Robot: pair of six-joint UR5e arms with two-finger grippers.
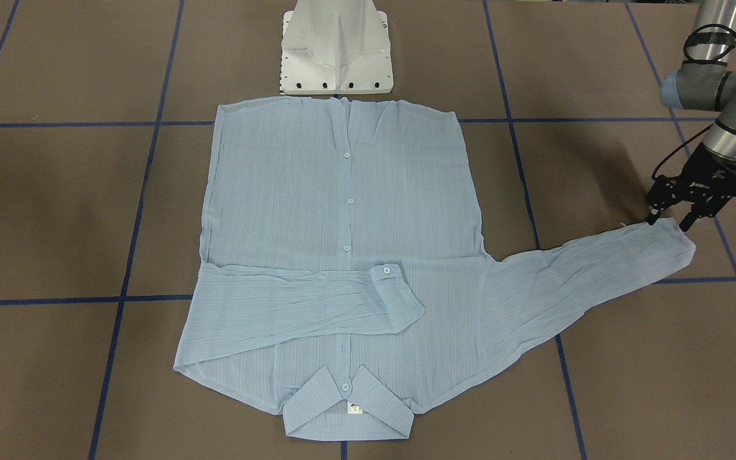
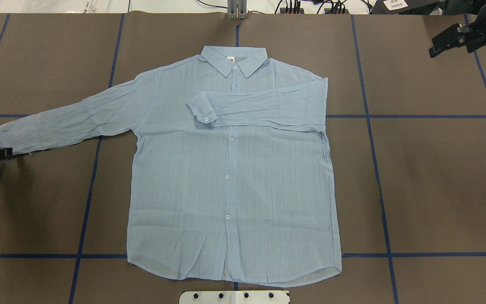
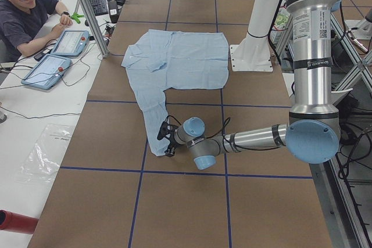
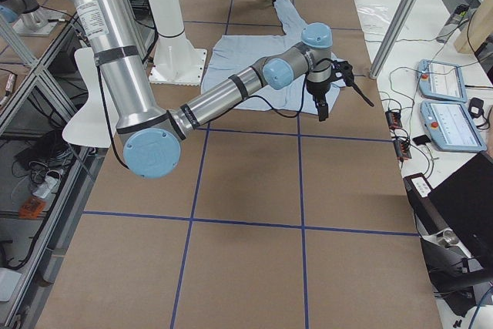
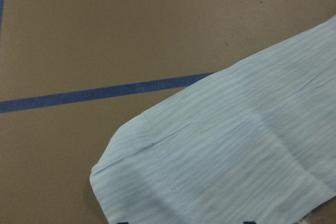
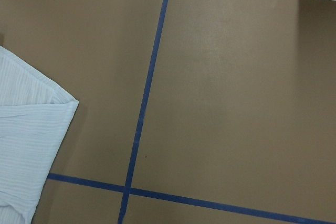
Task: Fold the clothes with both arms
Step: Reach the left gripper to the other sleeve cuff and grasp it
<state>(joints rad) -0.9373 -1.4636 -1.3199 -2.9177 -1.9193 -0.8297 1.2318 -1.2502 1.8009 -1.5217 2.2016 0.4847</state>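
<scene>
Flat shirt (image 2: 230, 190), one sleeve (image 2: 264, 107) folded across; left end effector (image 1: 671, 222) and right end effector (image 4: 343, 105) both spread.

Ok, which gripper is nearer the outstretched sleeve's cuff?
Left. The left gripper is open right at the edge of the cuff; the right gripper hangs far off, beyond the shirt on its opposite side.

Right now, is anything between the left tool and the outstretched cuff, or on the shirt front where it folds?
Nothing visible. The left tool is open at the cuff; the shirt front holds only the other, folded sleeve.
</scene>
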